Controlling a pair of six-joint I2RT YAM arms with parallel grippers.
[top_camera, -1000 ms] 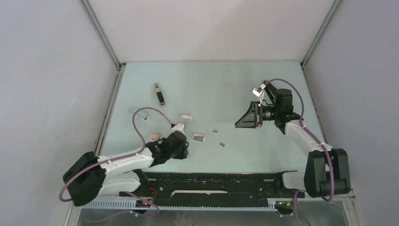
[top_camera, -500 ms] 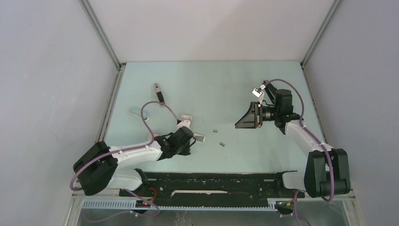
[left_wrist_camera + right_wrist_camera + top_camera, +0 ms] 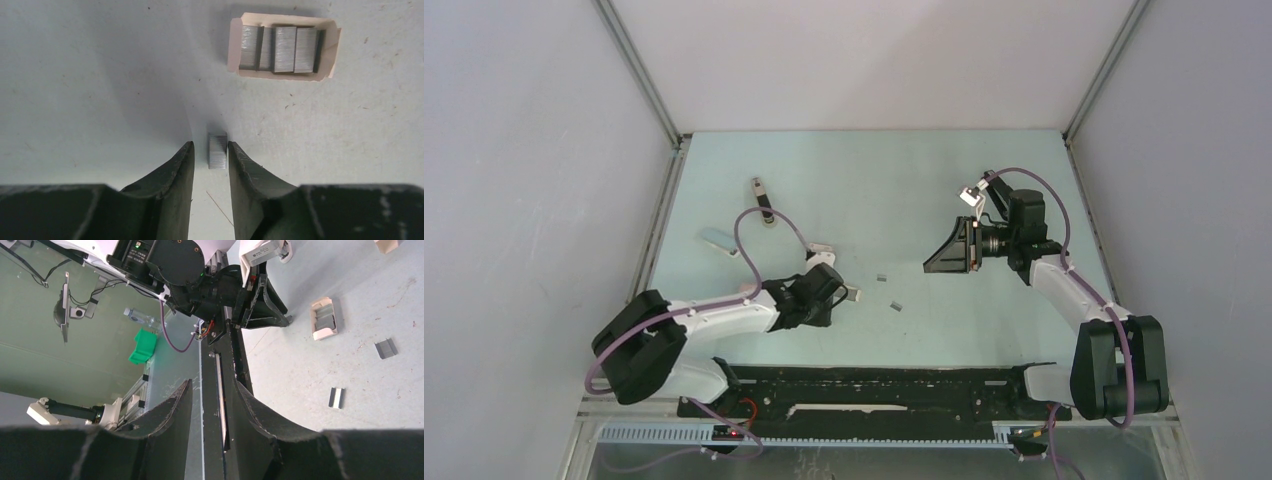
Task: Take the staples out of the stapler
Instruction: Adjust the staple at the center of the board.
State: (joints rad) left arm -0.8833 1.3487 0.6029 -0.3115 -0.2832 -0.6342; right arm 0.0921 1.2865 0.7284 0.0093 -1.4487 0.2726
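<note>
Overhead, the left arm has swung inward, bringing the left gripper (image 3: 836,293) up to the paper tray (image 3: 851,294), while the slim black-and-silver stapler (image 3: 760,193) lies far left on the table (image 3: 874,180), its near end crossed by a purple cable (image 3: 790,228). The left wrist shows the fingers (image 3: 175,172) slightly apart astride one grey staple strip (image 3: 217,151), contact unclear. The right wrist shows the right gripper (image 3: 212,385) part-open and empty, raised off the table.

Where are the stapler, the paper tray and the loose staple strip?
stapler (image 3: 760,198), top external view, middle of its body.
paper tray (image 3: 233,47), left wrist view, its left wall.
staple strip (image 3: 217,150), left wrist view, its top face.
</note>
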